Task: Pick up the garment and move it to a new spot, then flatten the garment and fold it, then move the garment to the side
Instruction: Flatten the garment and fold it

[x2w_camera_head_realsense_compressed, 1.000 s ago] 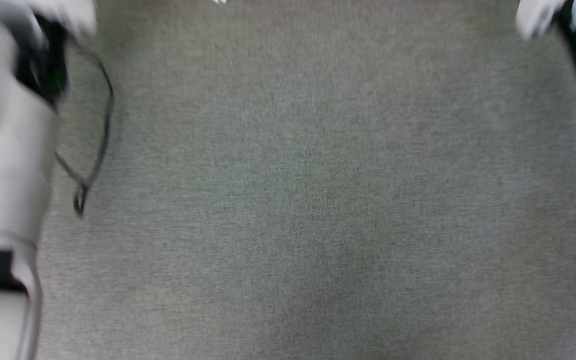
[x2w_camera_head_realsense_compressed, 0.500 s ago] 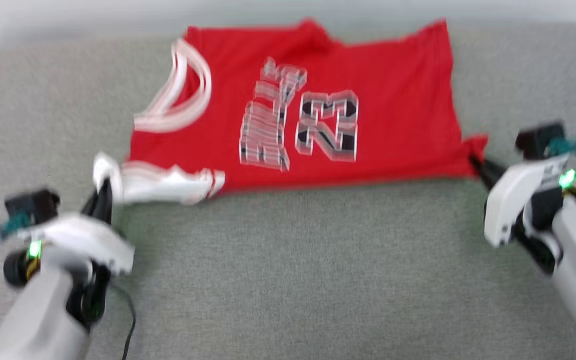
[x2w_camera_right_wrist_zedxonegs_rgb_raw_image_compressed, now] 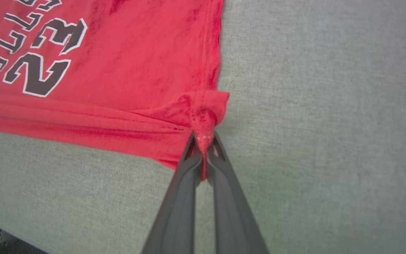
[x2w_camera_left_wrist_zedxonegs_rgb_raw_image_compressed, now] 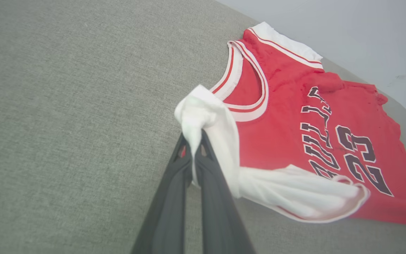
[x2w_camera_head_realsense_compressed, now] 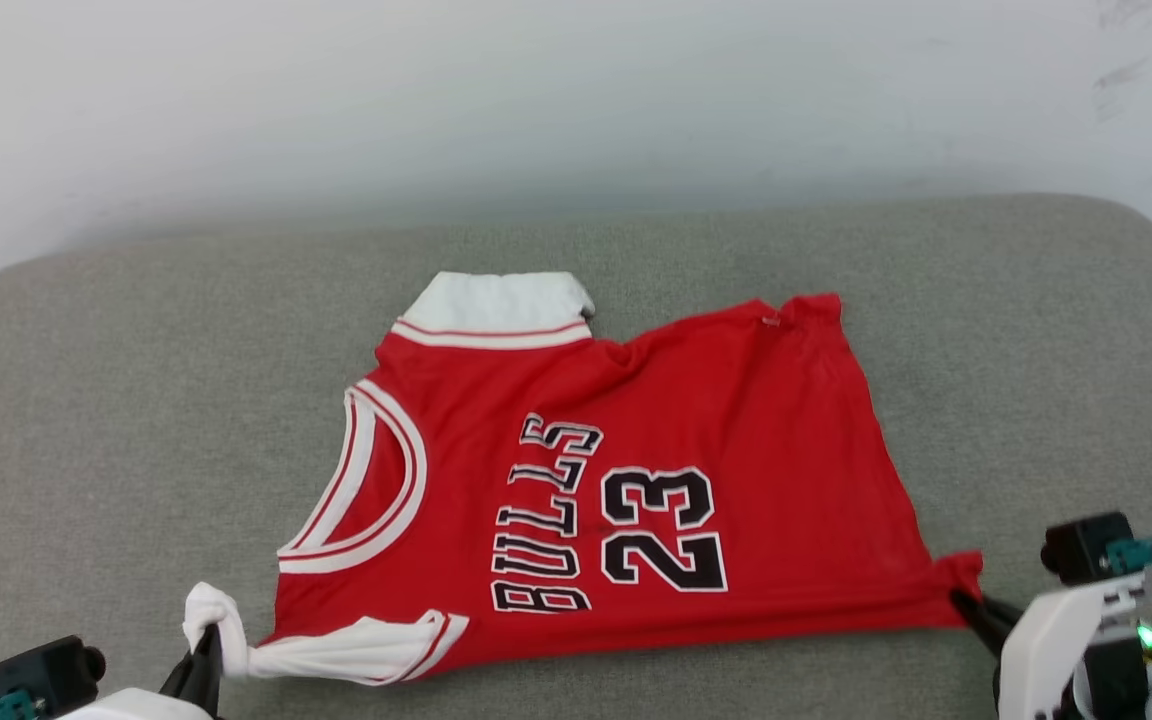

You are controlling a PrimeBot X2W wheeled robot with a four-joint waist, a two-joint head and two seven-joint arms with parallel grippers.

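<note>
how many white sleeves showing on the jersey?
2. One white sleeve lies flat at the far edge of the red jersey shirt; the other white sleeve, at the near edge, is pinched in the left claw.

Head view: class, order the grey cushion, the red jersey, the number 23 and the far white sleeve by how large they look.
1. grey cushion
2. red jersey
3. number 23 and far white sleeve: about alike, so unranked.
</note>
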